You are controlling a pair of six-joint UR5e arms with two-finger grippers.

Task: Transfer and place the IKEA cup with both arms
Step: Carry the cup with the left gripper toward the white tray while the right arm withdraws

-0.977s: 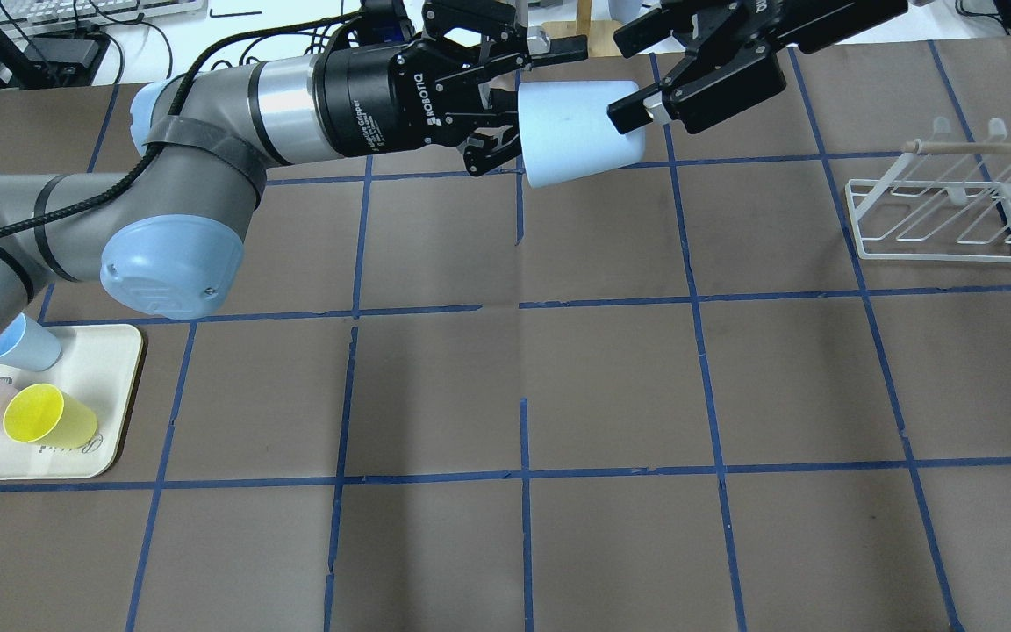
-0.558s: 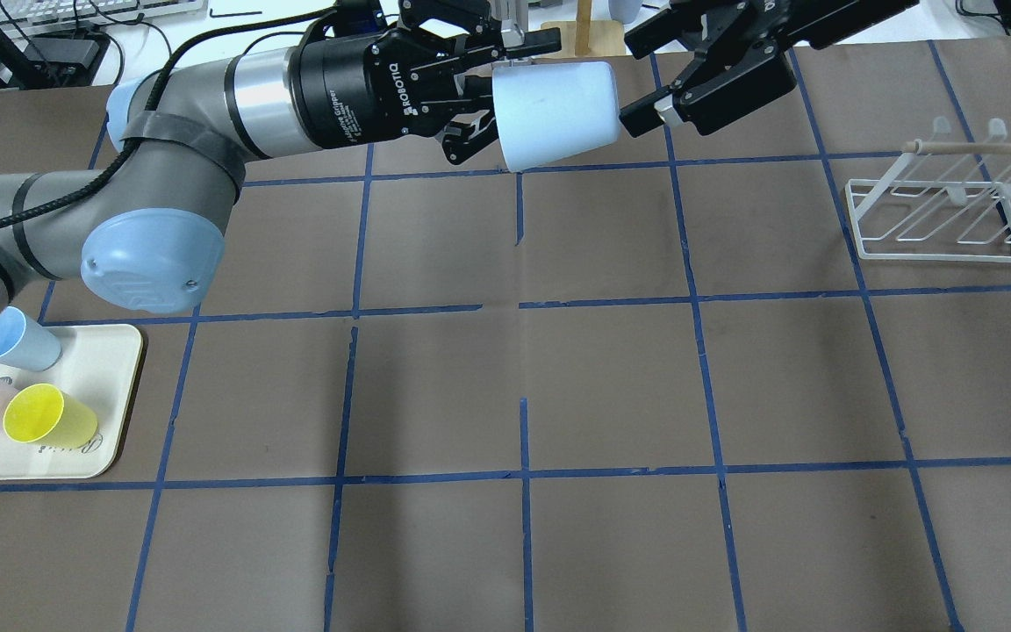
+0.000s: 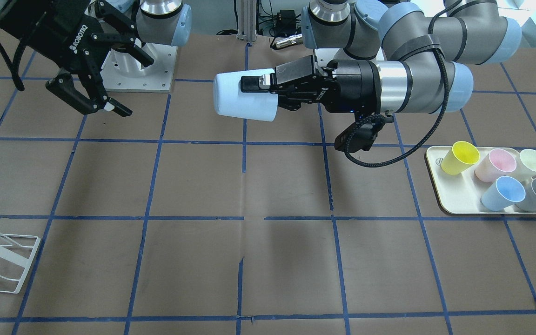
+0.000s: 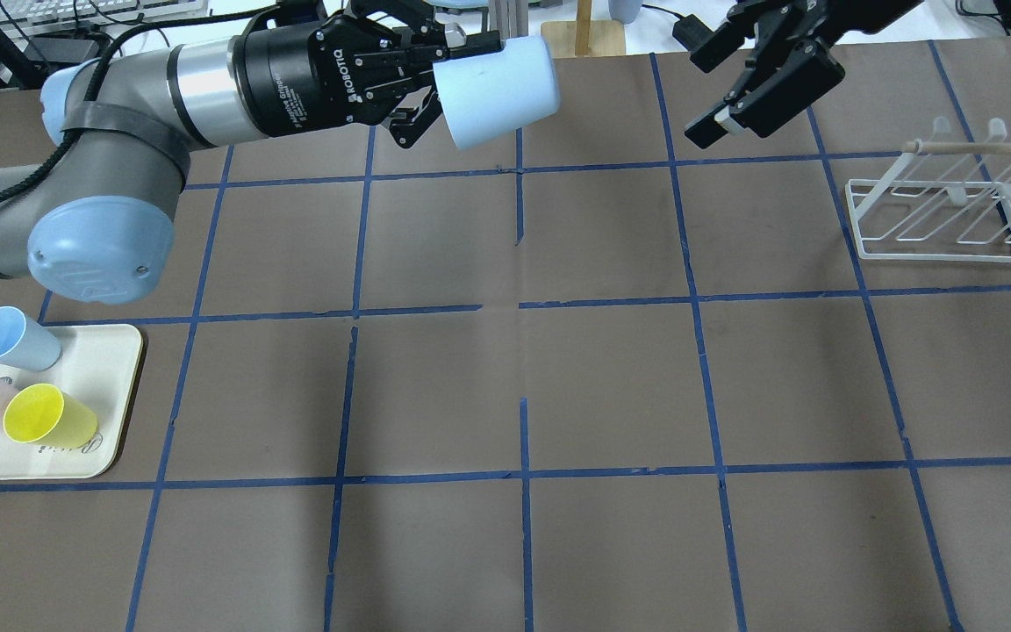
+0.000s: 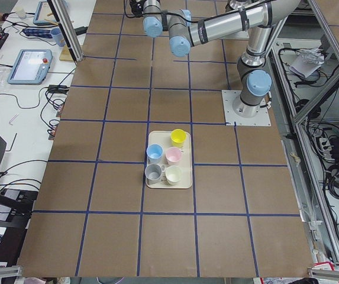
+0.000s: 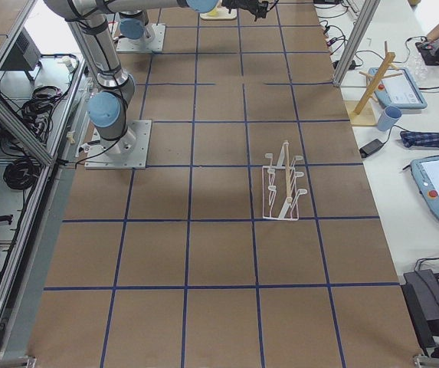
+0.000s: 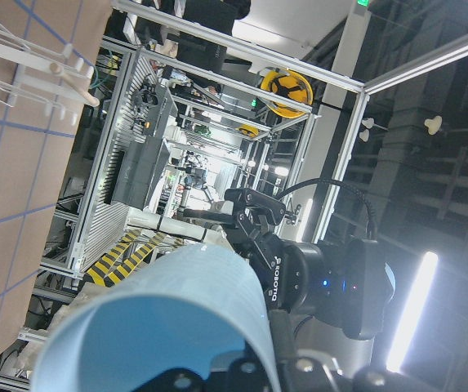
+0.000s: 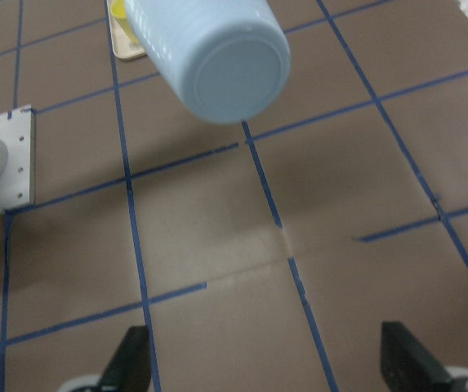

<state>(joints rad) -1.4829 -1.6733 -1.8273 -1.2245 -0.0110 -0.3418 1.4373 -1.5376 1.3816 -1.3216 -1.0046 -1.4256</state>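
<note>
- The blue cup (image 4: 497, 92) is clamped at its rim by the left gripper (image 4: 435, 83), sideways in mid-air; the right gripper (image 4: 720, 88) is spread wide, well apart from it
- The right gripper should stay open and draw away from the cup's base; the left grip is best released only once the cup is set down

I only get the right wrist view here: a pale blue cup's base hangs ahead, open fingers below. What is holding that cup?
Observer: The left gripper is shut on the IKEA cup at its rim end, holding it sideways above the table.
Operator: Does the right gripper touch it?
Observer: No. Overhead, the right gripper is open, with a clear gap to the cup's base.
Operator: Other cups?
Observer: The tray holds five, including a second blue cup.
</note>
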